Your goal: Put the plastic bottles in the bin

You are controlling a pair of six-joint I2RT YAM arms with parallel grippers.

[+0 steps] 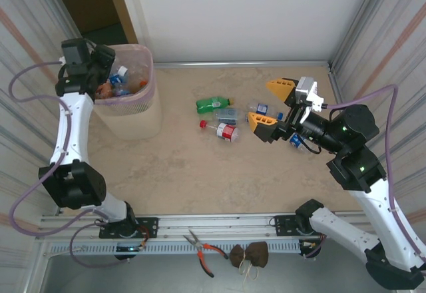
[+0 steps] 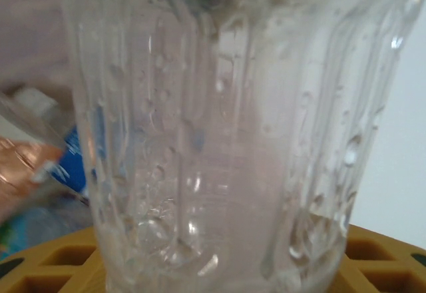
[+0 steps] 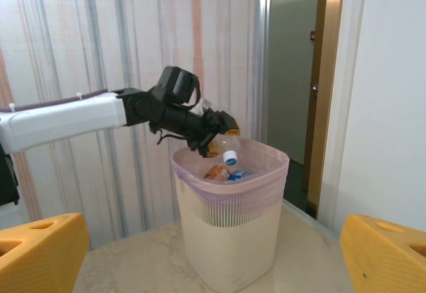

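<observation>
Left gripper (image 3: 221, 140) clasping clear ribbed bottle (image 2: 219, 140), droplets (image 2: 351, 152) inside, above pink bin (image 3: 229, 233), right gripper (image 1: 271, 105) spread wide.

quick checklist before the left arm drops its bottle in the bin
1. Bottle held in left gripper: ok, gripped.
2. Left gripper above bin opening: ok.
3. Room in bin: ok, what shows inside lies about at the rim or below.
4. Right gripper out of the way: ok, open, over the table, far from the bin.
5. Table done: not ok, green bottle and several others lie on it.
</observation>
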